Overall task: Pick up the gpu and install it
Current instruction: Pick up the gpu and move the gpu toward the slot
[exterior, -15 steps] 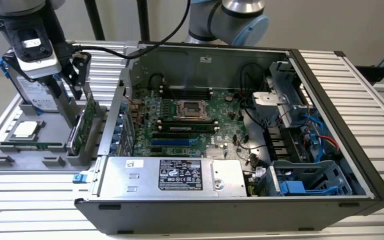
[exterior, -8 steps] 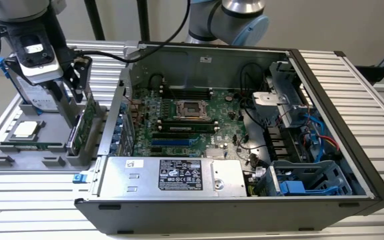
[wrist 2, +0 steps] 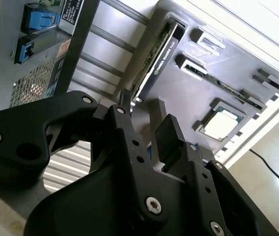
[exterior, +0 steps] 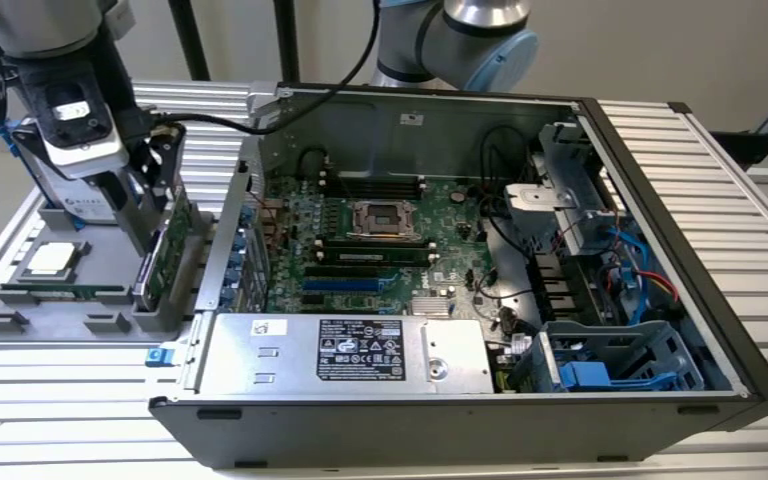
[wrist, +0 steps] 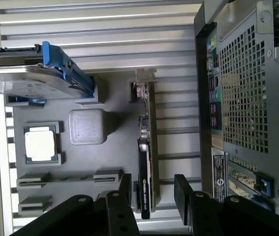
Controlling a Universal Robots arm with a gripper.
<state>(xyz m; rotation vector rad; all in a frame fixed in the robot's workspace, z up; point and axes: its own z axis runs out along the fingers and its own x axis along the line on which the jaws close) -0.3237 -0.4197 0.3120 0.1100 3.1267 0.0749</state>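
Note:
The gpu (exterior: 155, 258) stands on its edge in a slot of the grey parts tray (exterior: 37, 325), on the exterior view's left beside the open computer case. In both wrist views it is a thin card with a black cooler face (wrist: 145, 189) (wrist 2: 157, 53) and a silver bracket at one end. My gripper (exterior: 144, 215) hangs just above the card, open and holding nothing. In the first wrist view its two black fingers (wrist: 125, 189) line up on either side of the card. The gripper (wrist 2: 144, 123) has a clear gap between its fingers.
The open computer case (exterior: 651, 240) holds the motherboard (exterior: 371, 245) and a silver power supply (exterior: 344, 350). The tray also carries a processor chip (wrist: 40, 145), a memory stick (wrist: 66, 180) and a hard drive with blue rails (wrist: 36, 71). The case's rear wall (wrist: 242, 98) stands close beside the card.

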